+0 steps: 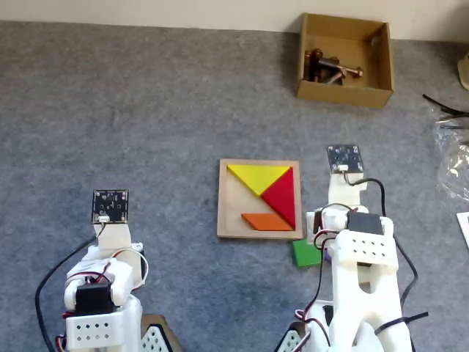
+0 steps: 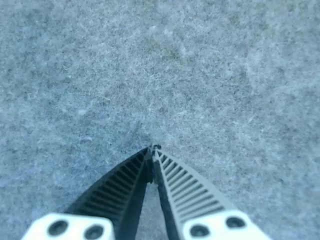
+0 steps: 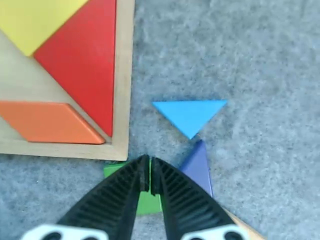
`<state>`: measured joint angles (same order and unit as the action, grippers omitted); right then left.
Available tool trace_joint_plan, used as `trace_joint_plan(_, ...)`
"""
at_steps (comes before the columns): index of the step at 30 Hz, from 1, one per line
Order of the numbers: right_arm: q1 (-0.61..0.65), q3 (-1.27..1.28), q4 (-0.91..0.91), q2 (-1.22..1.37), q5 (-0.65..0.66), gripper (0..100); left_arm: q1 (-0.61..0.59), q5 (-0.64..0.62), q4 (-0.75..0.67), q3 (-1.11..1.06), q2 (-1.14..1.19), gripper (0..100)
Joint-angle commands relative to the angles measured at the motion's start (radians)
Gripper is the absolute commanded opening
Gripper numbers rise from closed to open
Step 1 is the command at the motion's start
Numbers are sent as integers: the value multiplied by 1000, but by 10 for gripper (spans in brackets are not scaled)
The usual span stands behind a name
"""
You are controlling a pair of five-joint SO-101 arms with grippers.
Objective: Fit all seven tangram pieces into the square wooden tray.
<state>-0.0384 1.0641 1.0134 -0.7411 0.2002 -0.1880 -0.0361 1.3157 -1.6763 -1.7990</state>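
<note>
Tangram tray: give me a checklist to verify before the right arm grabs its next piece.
1. Room in the tray: ok, bare wood beside the yellow triangle, red triangle and orange parallelogram.
2. Right gripper open for a grab: not ok, shut above the green piece.
3. Light blue triangle clear of dark blue triangle: cannot tell, tips meet or nearly.
4. Left gripper out of the way: ok, shut over bare felt.
5. All seven pieces located: cannot tell, six are clear.

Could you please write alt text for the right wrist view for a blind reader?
The right gripper, shut, hangs over a green piece beside the tray. It holds a yellow triangle, a red triangle and an orange piece; a light blue triangle and a dark blue triangle lie outside.
</note>
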Motion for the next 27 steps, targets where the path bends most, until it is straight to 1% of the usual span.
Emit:
trace_joint_plan(1,-12,-2,-35,-1,-3,7,-8,-2,8,-21,7,5)
trace_joint_plan(6,-31,42,-159,5,-3,7,-8,-2,8,-21,7,5)
trace_joint_plan(8,-71,48,-159,-2,-2,7,-8,-2,8,-21,7,5)
trace_joint_plan(11,-134,38,-113,-2,9,7,-8,-2,8,-21,7,5)
trace_joint_plan(14,-150,-18,-84,10,106,7,-8,-2,8,-21,7,5)
trace_joint_plan(18,-131,-93,-12,44,222,7,-8,-2,8,-21,7,5)
trace_joint_plan(22,-104,-160,4,117,384,7,-8,-2,8,-21,7,5)
trace_joint_plan(27,-81,-180,-4,213,687,7,-8,-2,8,-21,7,5)
